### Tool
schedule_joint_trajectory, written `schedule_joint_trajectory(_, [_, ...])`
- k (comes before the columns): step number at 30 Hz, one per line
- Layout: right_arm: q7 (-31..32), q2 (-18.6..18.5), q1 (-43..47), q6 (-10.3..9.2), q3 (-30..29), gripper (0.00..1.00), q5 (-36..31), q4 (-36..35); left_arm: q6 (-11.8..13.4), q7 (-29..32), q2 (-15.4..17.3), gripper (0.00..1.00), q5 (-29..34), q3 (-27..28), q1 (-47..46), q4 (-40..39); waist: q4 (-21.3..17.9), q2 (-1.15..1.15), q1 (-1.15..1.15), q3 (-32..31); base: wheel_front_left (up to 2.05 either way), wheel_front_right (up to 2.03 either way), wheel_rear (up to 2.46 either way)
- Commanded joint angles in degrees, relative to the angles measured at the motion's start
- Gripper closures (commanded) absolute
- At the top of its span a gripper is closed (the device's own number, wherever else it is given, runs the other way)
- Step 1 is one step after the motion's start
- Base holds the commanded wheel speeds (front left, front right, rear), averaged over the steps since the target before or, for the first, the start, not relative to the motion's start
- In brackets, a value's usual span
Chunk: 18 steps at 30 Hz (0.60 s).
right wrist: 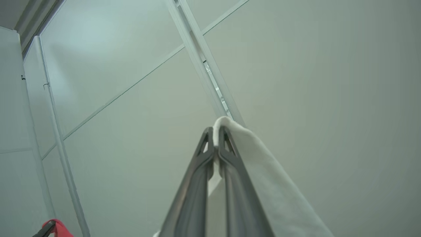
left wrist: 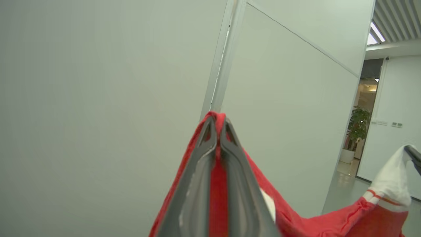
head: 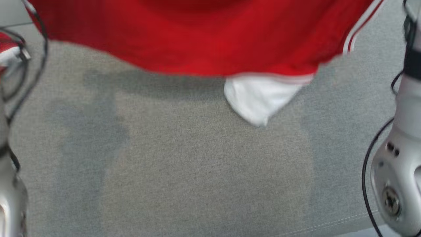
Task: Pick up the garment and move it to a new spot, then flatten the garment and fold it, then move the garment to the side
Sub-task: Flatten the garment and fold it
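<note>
- Precariously, the left pincer (left wrist: 217,123) is pressed together on a thin fold of red cloth right at its tips; a sideways tug could pull that fold free.
- The right pincer (right wrist: 215,131) pinches only a white edge, so a slip there would likely drop one side.
- The garment (head: 197,39), red with white striped trim, hangs slack between both arms above the grey cloth-covered bench (head: 197,171), apparently clear of it.
- One white sleeve (head: 260,98) dangles lowest and may tuck under when the cloth is laid down.
</note>
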Motion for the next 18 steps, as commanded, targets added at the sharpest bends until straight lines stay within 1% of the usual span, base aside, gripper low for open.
schedule_joint_trajectory(1, [-2.6, -0.1, -5.0, 0.02, 0.1, 1.0, -0.5, 4.0, -1.2, -1.8, 1.0, 1.0, 2.1, -0.1, -5.9, 4.0, -1.3, 0.0, 0.0, 7.4, 0.0, 0.0, 0.0])
schedule_joint_trajectory(3, [-6.8, 0.1, -11.3, 0.02, 1.6, 1.0, -0.9, 10.6, -2.6, -4.8, 0.4, 1.0, 3.5, -0.3, -12.7, 10.9, -2.1, 0.0, 0.0, 8.6, 0.0, 0.0, 0.0])
schedule_joint_trajectory(5, [-10.2, -0.1, -16.3, 0.02, 3.3, 1.0, 0.3, 15.6, -3.9, -8.2, 1.0, 1.0, 5.3, -0.7, -18.4, 16.3, -3.0, 0.0, 0.0, 10.3, 0.0, 0.0, 0.0])
schedule_joint_trajectory(8, [-13.4, -0.1, -20.2, 0.02, 6.9, 1.0, 2.6, 20.4, -5.5, -11.9, 2.0, 1.0, 6.6, -2.0, -23.6, 22.2, -4.2, 0.0, 0.0, 14.4, 0.0, 0.0, 0.0])
schedule_joint_trajectory(12, [-16.4, -0.1, -18.6, 0.02, 12.2, 1.0, 5.1, 23.7, -6.5, -16.7, 3.1, 1.0, 5.5, -2.9, -24.4, 28.5, -4.7, 0.0, 0.0, 19.3, 0.0, 0.0, 0.0])
schedule_joint_trajectory(15, [-17.8, -0.1, -14.7, 0.02, 16.3, 1.0, 6.5, 24.6, -6.8, -19.4, 4.0, 1.0, 4.1, -3.8, -21.6, 32.6, -4.6, 0.0, 0.0, 22.0, 0.0, 0.0, 0.0])
schedule_joint_trajectory(18, [-18.8, -0.1, -10.3, 0.02, 19.6, 1.0, 7.8, 24.2, -6.8, -21.4, 4.6, 1.0, 1.3, -5.3, -18.3, 34.1, -4.1, 0.0, 0.0, 23.3, 0.0, 0.0, 0.0])
